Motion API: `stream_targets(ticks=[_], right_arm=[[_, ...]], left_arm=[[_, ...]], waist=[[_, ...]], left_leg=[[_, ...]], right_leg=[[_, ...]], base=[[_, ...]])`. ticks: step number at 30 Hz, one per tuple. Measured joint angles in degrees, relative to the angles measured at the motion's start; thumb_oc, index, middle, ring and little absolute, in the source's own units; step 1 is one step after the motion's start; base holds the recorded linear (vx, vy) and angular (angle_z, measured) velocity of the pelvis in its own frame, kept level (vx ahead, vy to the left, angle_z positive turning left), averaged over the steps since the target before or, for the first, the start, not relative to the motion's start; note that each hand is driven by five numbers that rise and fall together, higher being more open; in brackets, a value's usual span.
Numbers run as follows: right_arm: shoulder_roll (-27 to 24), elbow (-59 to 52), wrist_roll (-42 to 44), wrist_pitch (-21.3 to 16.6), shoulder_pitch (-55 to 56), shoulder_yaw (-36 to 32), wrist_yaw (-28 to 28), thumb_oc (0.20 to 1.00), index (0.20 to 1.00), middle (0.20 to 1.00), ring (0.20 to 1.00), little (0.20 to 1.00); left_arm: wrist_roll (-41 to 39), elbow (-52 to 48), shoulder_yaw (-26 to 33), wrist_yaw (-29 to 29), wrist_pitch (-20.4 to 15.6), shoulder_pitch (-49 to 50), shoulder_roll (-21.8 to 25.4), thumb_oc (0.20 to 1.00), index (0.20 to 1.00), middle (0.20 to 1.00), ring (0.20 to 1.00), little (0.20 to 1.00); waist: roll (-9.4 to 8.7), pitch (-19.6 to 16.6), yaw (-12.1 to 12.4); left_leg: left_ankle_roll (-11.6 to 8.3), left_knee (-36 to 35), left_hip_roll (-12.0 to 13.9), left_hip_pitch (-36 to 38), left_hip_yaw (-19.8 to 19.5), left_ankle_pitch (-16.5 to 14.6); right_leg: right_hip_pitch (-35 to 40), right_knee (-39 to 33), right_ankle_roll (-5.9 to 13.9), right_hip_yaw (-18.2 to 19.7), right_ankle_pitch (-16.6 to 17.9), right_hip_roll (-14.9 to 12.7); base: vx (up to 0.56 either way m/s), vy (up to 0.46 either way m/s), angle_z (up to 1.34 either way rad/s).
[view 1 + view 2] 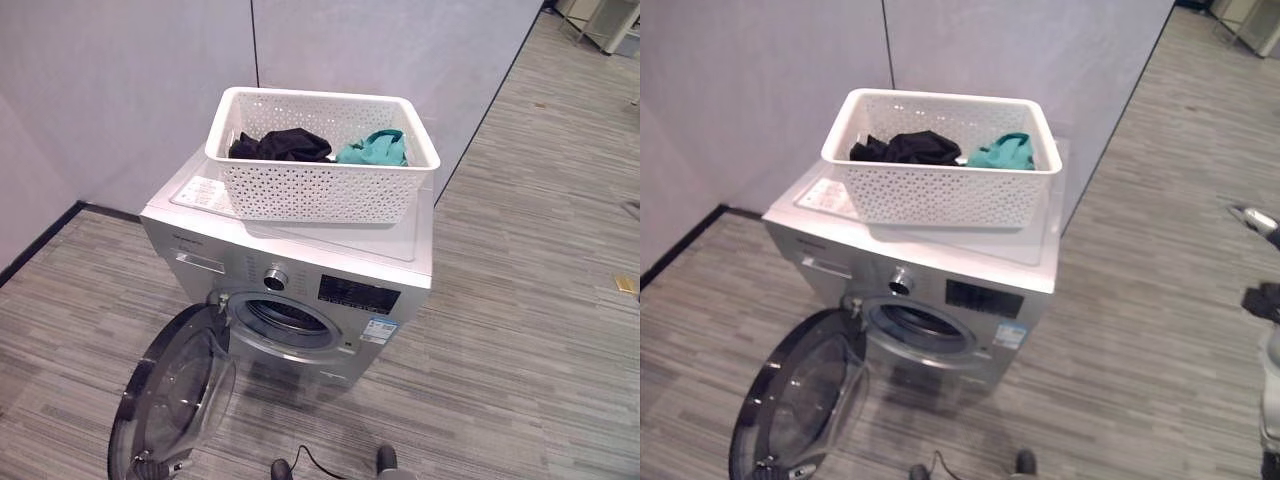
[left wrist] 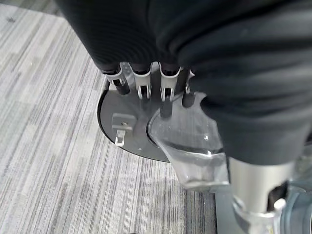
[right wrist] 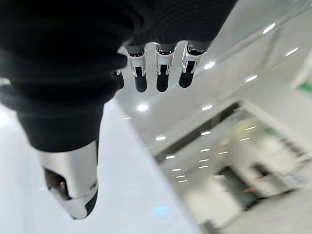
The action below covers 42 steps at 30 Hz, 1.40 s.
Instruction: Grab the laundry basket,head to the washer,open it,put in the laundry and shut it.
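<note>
Standing before the washer (image 1: 300, 270) with its round door (image 1: 175, 395) swung fully open, down and to the left, drum mouth (image 1: 290, 318) exposed and apparently empty. White laundry basket (image 1: 320, 155) resting on the washer's top, toward the back, well clear of the drum. Inside the basket: a black garment (image 1: 282, 146) on the left and a teal garment (image 1: 372, 149) just beside it on the right, both untouched.

Left hand (image 2: 146, 83) hanging low above the open door, seen in its wrist view; fingers (image 2: 165, 97) relaxed and fairly straight, holding nothing. Right hand (image 3: 156, 68) raised and pointing off toward the ceiling lights; fingers (image 3: 141, 73) only loosely bent, also holding nothing.

Judging by this layout: fetching the basket, reaching the washer and opening it all look done. Left to do: lifting the two garments out of the basket, pushing them through the drum mouth, then swinging the door shut until it latches. Roughly halfway, with the loading itself not yet begun. Next move probably calls for a reach up to the basket rim, most likely toward the teal garment on the right side.
</note>
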Motion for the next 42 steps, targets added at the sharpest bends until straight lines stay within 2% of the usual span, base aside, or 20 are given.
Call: stream_targets(ticks=[2, 3, 4, 6, 8, 13, 14, 16, 19, 22, 23, 25, 26, 27, 30, 31, 32, 35, 39, 42], right_arm=[[-1.55, 1.55, 0.14, -0.67, -3.61, 3.94, -0.30, 1.000, 1.000, 1.000, 1.000, 1.000], [-2.30, 2.35, 0.35, -1.65, -3.80, 4.99, -0.28, 1.000, 1.000, 1.000, 1.000, 1.000], [-2.93, 3.71, 1.09, -2.16, -4.54, 4.81, -0.29, 1.000, 1.000, 1.000, 1.000, 1.000], [-6.00, 5.92, 2.89, -2.11, -6.85, 6.83, 0.71, 1.000, 1.000, 1.000, 1.000, 1.000], [-10.35, 7.92, 5.02, -2.06, -8.18, 8.87, 2.17, 1.000, 1.000, 1.000, 1.000, 1.000], [-17.14, 11.96, 11.51, -2.01, -15.52, 18.62, 7.54, 1.000, 1.000, 1.000, 1.000, 1.000], [-18.80, 13.95, 13.90, -2.64, -20.74, 23.72, 9.82, 1.000, 1.000, 1.000, 1.000, 1.000], [-19.69, 13.96, 15.72, -3.55, -23.44, 24.62, 11.22, 1.000, 1.000, 1.000, 1.000, 1.000], [-24.23, 13.12, 17.54, -3.74, -31.21, 29.70, 12.93, 1.000, 1.000, 1.000, 1.000, 1.000], [-25.08, 10.91, 20.51, -4.89, -39.69, 34.40, 13.55, 1.000, 1.000, 1.000, 1.000, 1.000], [-25.34, 10.51, 21.42, -5.25, -41.38, 36.25, 14.09, 1.000, 1.000, 1.000, 1.000, 1.000], [-26.46, 10.75, 22.49, -5.70, -43.38, 39.17, 14.29, 1.000, 1.000, 1.000, 1.000, 1.000], [-26.28, 10.74, 22.53, -5.68, -43.86, 39.39, 15.15, 1.000, 1.000, 1.000, 1.000, 1.000], [-26.39, 9.29, 22.67, -5.37, -41.54, 38.88, 16.86, 1.000, 1.000, 1.000, 1.000, 1.000], [-28.22, 9.34, 23.81, -4.07, -41.17, 41.95, 19.23, 1.000, 1.000, 1.000, 1.000, 1.000], [-28.47, 9.58, 24.19, -3.86, -41.24, 43.60, 19.82, 1.000, 1.000, 1.000, 1.000, 1.000], [-28.91, 9.86, 25.23, -3.52, -41.89, 48.03, 21.35, 1.000, 1.000, 1.000, 1.000, 1.000], [-28.20, 13.11, 27.63, -2.70, -49.44, 60.40, 25.28, 1.000, 1.000, 1.000, 1.000, 1.000], [-26.42, 17.81, 28.73, -1.48, -59.49, 70.68, 28.23, 1.000, 1.000, 1.000, 1.000, 1.000], [-24.82, 20.31, 28.79, -1.45, -61.86, 72.67, 29.48, 1.000, 1.000, 1.000, 1.000, 1.000]], left_arm=[[1.21, -0.10, -1.40, -0.31, -0.24, -0.73, -0.67, 1.000, 1.000, 1.000, 1.000, 1.000], [1.60, -0.09, -1.65, -0.84, -0.30, -1.14, -0.52, 1.000, 1.000, 1.000, 1.000, 1.000], [1.61, 0.04, -1.63, -1.14, -0.27, -1.80, -1.34, 1.000, 1.000, 1.000, 1.000, 1.000], [1.61, -0.13, -3.33, -1.75, -0.28, -1.26, -3.16, 1.000, 1.000, 1.000, 1.000, 1.000], [1.59, -0.14, -4.06, -1.91, -0.27, -1.10, -4.94, 1.000, 1.000, 1.000, 1.000, 1.000], [1.28, 2.48, -3.43, -2.16, -0.53, -2.05, -6.38, 1.000, 1.000, 1.000, 1.000, 1.000], [1.02, 4.76, -3.35, -2.10, -0.89, -3.95, -6.17, 1.000, 1.000, 1.000, 1.000, 1.000], [1.00, 4.97, -3.12, -2.02, -1.47, -5.41, -6.09, 1.000, 1.000, 1.000, 1.000, 1.000], [1.01, 7.89, -1.86, -1.64, -1.42, -9.25, -5.14, 1.000, 1.000, 1.000, 1.000, 1.000], [1.00, 9.57, -1.30, -1.01, -1.20, -10.56, -3.66, 1.000, 1.000, 1.000, 1.000, 1.000], [1.01, 9.45, -1.37, -0.92, -1.02, -10.51, -2.81, 1.000, 1.000, 1.000, 1.000, 1.000], [1.01, 8.43, -1.85, -0.91, -1.07, -10.82, -1.97, 1.000, 1.000, 1.000, 1.000, 1.000], [1.01, 7.68, -1.85, -0.99, -1.11, -10.78, -1.98, 1.000, 1.000, 1.000, 1.000, 1.000], [1.00, 6.91, -1.56, -1.04, -1.07, -9.74, -2.43, 1.000, 1.000, 1.000, 1.000, 1.000], [0.99, 5.96, -1.59, -1.25, -1.15, -7.00, -4.49, 1.000, 1.000, 1.000, 1.000, 1.000], [1.00, 5.31, -1.50, -1.38, -1.24, -5.91, -4.71, 1.000, 1.000, 1.000, 1.000, 1.000], [0.99, 4.97, -1.48, -1.47, -1.39, -5.37, -3.87, 1.000, 1.000, 1.000, 1.000, 1.000], [0.93, 4.67, -0.78, -1.83, -1.49, -4.89, -2.64, 1.000, 1.000, 1.000, 1.000, 1.000], [0.82, 4.69, -0.82, -2.22, -1.53, -3.78, -1.60, 1.000, 1.000, 1.000, 1.000, 1.000], [0.23, 4.70, -1.07, -2.31, -1.52, -3.18, -1.85, 1.000, 1.000, 1.000, 1.000, 1.000]], waist=[[-2.13, 0.83, -0.28], [-4.66, -0.08, -0.55], [-6.46, -0.47, -0.11], [-4.55, 0.08, 0.40], [-2.62, 0.13, -0.06], [-0.42, 0.55, -0.35], [-0.70, 0.47, -0.66], [-0.56, 0.62, 0.11], [-2.19, 1.51, -0.12], [-3.24, 2.32, 1.12], [-4.16, 2.73, 1.05], [-4.82, 2.67, 0.34], [-4.39, 2.85, 0.32], [-2.62, 2.67, -0.10], [2.33, 1.38, -0.39], [3.27, 1.06, -0.40], [1.58, 0.97, -0.59], [-1.21, 0.49, -0.03], [-2.80, -0.31, 1.47], [-3.07, -0.48, 2.59]], left_leg=[[-1.70, -0.31, -0.31, 1.82, -1.80, -0.38], [-3.61, -0.34, -1.42, 1.82, -2.98, -0.66], [-5.48, 0.02, -1.17, 2.45, -3.71, -0.66], [-7.10, 0.44, 1.54, 2.53, -4.88, -1.22], [-8.22, 0.03, 2.88, 2.77, -6.72, -1.41], [-11.04, 0.27, 6.26, 5.46, -8.73, -2.27], [-11.35, 1.24, 6.99, 5.58, -10.07, -2.48], [-12.26, 3.42, 7.92, 4.03, -11.02, -2.84], [-13.49, 17.53, 7.41, -4.69, -13.95, -3.68], [-15.46, 22.61, 10.25, -6.55, -15.94, -4.34], [-15.67, 20.57, 11.98, -6.30, -15.22, -4.34], [-18.08, 12.41, 15.93, -5.96, -14.29, -2.86], [-18.70, 7.57, 17.80, -5.20, -14.57, -2.13], [-19.81, 0.43, 18.61, -2.50, -11.04, -1.38], [-17.63, -0.32, 15.72, 0.84, -8.41, 0.39], [-17.16, -0.39, 14.42, 1.85, -7.87, 1.08], [-16.29, -0.25, 12.15, 2.67, -6.76, 1.09], [-14.45, -0.24, 8.31, 3.86, -4.23, 0.09], [-13.64, -0.26, 7.43, 4.50, -3.58, -0.43], [-13.64, -0.25, 7.58, 4.44, -3.71, -0.41]], right_leg=[[-0.37, 0.01, 0.27, 0.12, 0.40, 0.37], [-0.79, 0.52, 1.36, 1.37, -4.03, 0.58], [-1.12, 1.52, -0.50, 2.68, -2.96, 1.09], [0.85, 0.60, -0.78, 4.19, -2.52, 3.77], [2.00, 0.25, -3.29, 4.14, -2.00, 5.86], [5.69, 0.62, -6.92, 2.17, -3.35, 8.86], [7.05, 0.61, -7.93, 0.98, -4.25, 9.58], [7.44, 0.63, -8.82, -0.44, -5.13, 10.73], [7.41, 0.63, -10.55, -0.39, -6.04, 10.95], [8.95, 0.61, -13.02, -1.83, -6.27, 11.53], [9.49, 0.60, -13.70, -2.03, -7.15, 11.49], [9.02, 0.13, -13.79, -2.57, -7.97, 11.69], [8.54, 0.34, -12.90, -2.09, -7.51, 12.20], [8.28, 0.59, -11.99, -1.69, -7.48, 12.30], [8.30, 0.63, -10.91, -0.03, -6.63, 12.76], [8.33, 0.62, -10.39, 0.80, -6.53, 12.59], [8.23, 0.61, -9.23, 1.73, -6.24, 10.30], [8.07, 0.52, -7.87, 3.43, -5.38, 7.02], [8.19, 0.59, -7.14, 3.62, -5.38, 5.97], [8.22, 0.45, -6.93, 3.28, -5.54, 6.10]], base=[[0.07, -0.061, 0.67], [0.12, -0.127, 0.80], [0.16, -0.171, 0.69], [0.15, -0.187, 0.32], [0.12, -0.175, 0.35], [0.15, -0.252, 0.19], [0.07, -0.266, 0.32], [-0.02, -0.196, 0.47], [0.00, -0.068, 0.51], [0.04, 0.071, 0.17], [0.02, 0.102, 0.31], [0.07, 0.145, 0.21], [0.12, 0.203, -0.21], [0.10, 0.210, -0.28], [0.06, 0.189, -0.45], [0.02, 0.143, -0.58], [0.02, 0.140, -0.47], [0.03, 0.100, -0.34], [0.03, 0.050, -0.12], [0.01, 0.007, 0.02]])
